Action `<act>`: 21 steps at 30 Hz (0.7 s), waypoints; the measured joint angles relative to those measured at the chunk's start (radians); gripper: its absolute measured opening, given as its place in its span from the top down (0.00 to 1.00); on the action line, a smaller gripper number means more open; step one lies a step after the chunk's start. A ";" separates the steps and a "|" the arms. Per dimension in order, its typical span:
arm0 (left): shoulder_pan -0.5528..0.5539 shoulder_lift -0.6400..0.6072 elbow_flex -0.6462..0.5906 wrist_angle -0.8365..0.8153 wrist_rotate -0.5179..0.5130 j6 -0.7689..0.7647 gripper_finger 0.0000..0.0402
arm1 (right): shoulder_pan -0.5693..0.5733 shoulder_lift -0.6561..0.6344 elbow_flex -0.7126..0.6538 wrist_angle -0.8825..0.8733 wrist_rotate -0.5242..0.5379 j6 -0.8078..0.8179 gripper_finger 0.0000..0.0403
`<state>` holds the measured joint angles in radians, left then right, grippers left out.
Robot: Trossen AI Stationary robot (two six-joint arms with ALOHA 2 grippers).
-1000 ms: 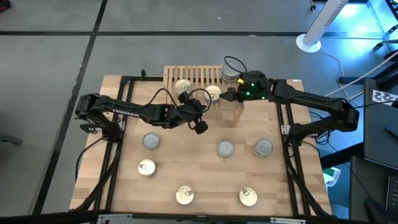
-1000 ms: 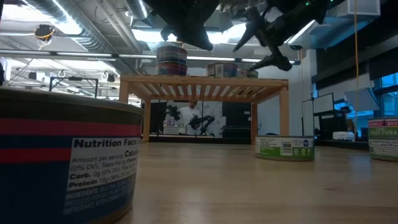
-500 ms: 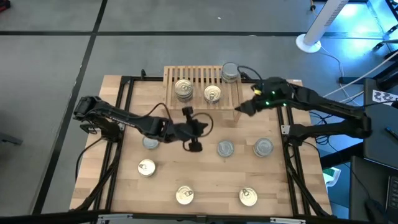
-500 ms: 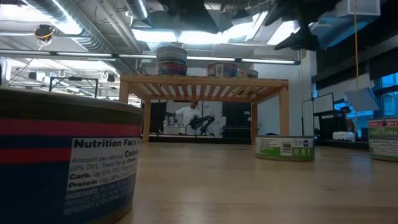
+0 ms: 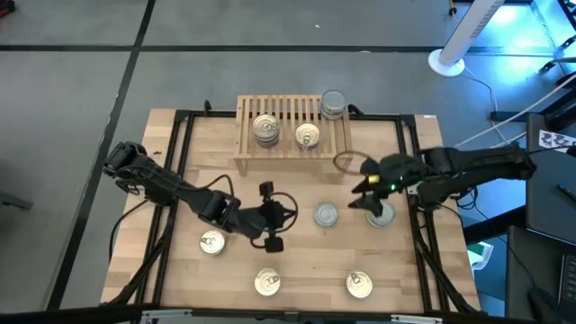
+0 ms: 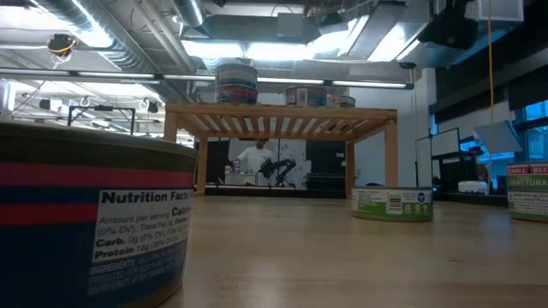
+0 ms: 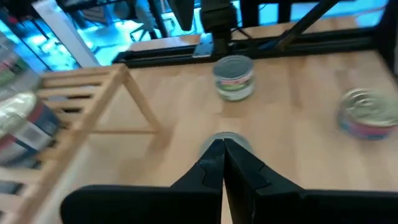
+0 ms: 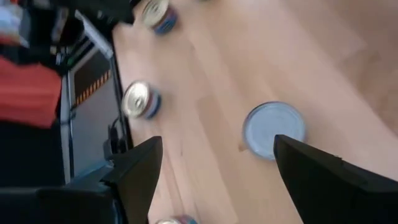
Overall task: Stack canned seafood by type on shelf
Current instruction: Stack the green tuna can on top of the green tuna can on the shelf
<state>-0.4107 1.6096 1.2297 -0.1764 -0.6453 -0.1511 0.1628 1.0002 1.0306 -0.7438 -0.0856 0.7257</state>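
The light-wood shelf (image 5: 292, 126) stands at the table's far middle. On it are a stack of gold-lidded cans (image 5: 265, 128), one gold-lidded can (image 5: 307, 136) and a silver-lidded can (image 5: 333, 103). They also show in the low view (image 6: 237, 83). My left gripper (image 5: 288, 219) is shut and empty near the table's middle, pointing toward a silver-lidded can (image 7: 227, 140). My right gripper (image 5: 371, 203) is open above another silver-lidded can (image 8: 273, 129) at the right. Its fingers (image 8: 134, 174) stand wide in the right wrist view.
Gold-lidded cans lie on the table at the near left (image 5: 212, 242), near middle (image 5: 267, 283) and near right (image 5: 358, 284). A silver-lidded can (image 5: 326, 214) lies between the two grippers. In the low view a big near can (image 6: 86, 222) blocks the left.
Both grippers have drawn back from the shelf toward the table's near edge. The left has gone to the table's middle. The right has swung toward the right edge and down over the silver-lidded can. The cans on the shelf have stayed in place.
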 joint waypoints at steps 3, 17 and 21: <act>-0.035 0.000 0.000 -0.010 0.002 -0.074 0.99 | 0.083 0.041 0.000 0.006 0.054 -0.001 0.24; -0.104 -0.031 0.001 -0.299 0.015 -0.474 0.99 | 0.246 0.311 0.000 0.192 0.122 -0.087 0.24; -0.101 -0.054 0.001 -0.497 0.015 -0.586 0.99 | 0.243 0.385 0.000 0.278 0.132 -0.167 0.24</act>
<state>-0.5119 1.5555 1.2308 -0.6732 -0.6304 -0.7369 0.4062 1.3847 1.0306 -0.4660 0.0467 0.5591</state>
